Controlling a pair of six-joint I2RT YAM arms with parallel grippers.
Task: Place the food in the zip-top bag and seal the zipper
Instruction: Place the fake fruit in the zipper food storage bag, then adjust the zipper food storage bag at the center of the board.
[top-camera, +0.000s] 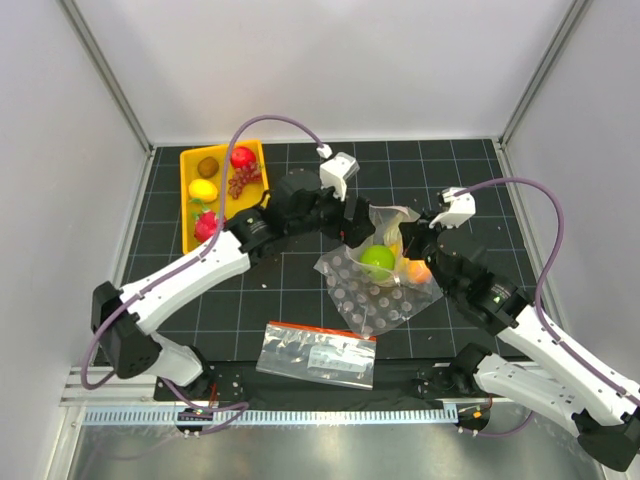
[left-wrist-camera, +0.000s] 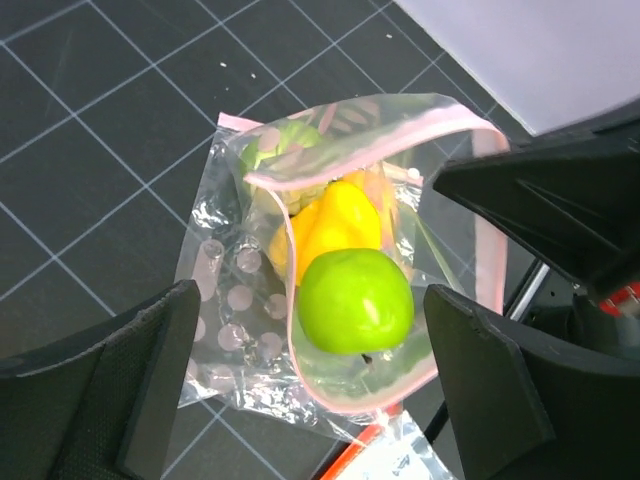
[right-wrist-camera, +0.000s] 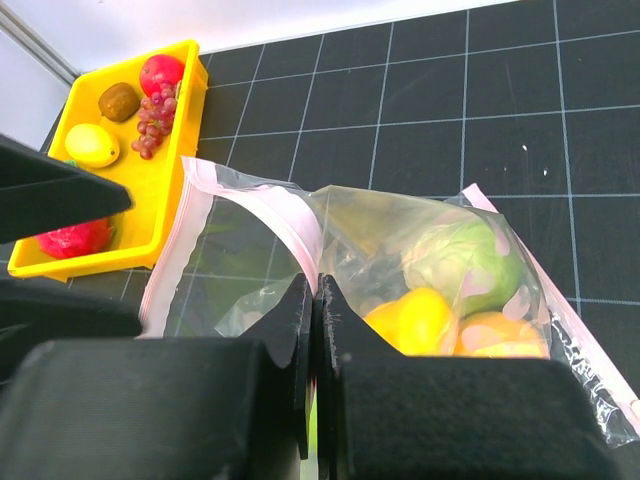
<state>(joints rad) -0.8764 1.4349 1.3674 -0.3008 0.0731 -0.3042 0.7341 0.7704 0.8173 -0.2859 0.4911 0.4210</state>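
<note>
The bag (left-wrist-camera: 455, 115) lies near the middle of the worktop (top-camera: 300, 290), and its mouth is lifted and stands open toward the left arm. The right jaws are pressed together and pinch one lip of the bag at the zipper (left-wrist-camera: 488, 240); this grip seems to keep the mouth open. The left jaws are spread wide and hold nothing. They hang beside the mouth, at its left edge.

The apple (left-wrist-camera: 355, 300) lies in front of the left jaws, between the two pink lips, just at the entrance. Whether it rests fully inside, I cannot tell. Deeper in the bag there are a yellow piece (left-wrist-camera: 345, 225), a bigger green fruit (right-wrist-camera: 455, 255) and a peach (right-wrist-camera: 495, 335).

For the coming move the important relation is this: the zipper makes an open loop around the apple, and the two lips are well apart. I think they can be pressed together only when the apple sits below the zipper line. The right arm is occupied with the lip, so the free left arm is the one to push the fruit deeper.

The tray (top-camera: 185, 210) with more food stands at the far left, on the side of the left arm, well apart from the bag.
</note>
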